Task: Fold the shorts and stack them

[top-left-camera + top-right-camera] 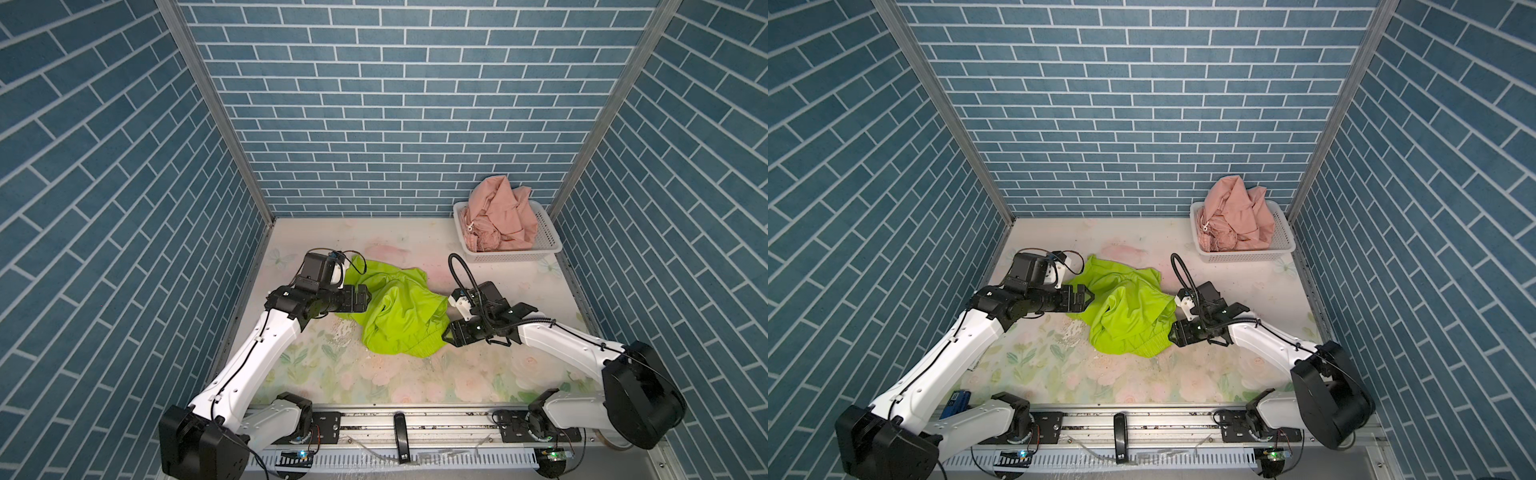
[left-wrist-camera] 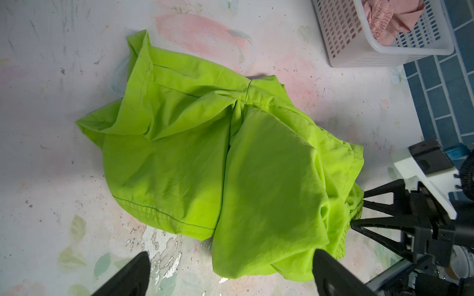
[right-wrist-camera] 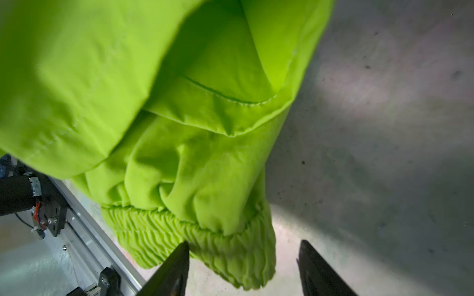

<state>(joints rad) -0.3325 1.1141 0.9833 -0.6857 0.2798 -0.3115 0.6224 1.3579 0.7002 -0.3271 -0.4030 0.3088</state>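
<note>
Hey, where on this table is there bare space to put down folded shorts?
Bare: the front strip of the table between the green shorts and the front rail, and the back stretch from those shorts to the back wall, left of the white basket. Crowded: the middle, where the left gripper and right gripper flank the green shorts.

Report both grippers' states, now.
Left gripper: open, holding nothing.
Right gripper: open; the waistband of the green shorts lies loose between its fingers, not clamped.
</note>
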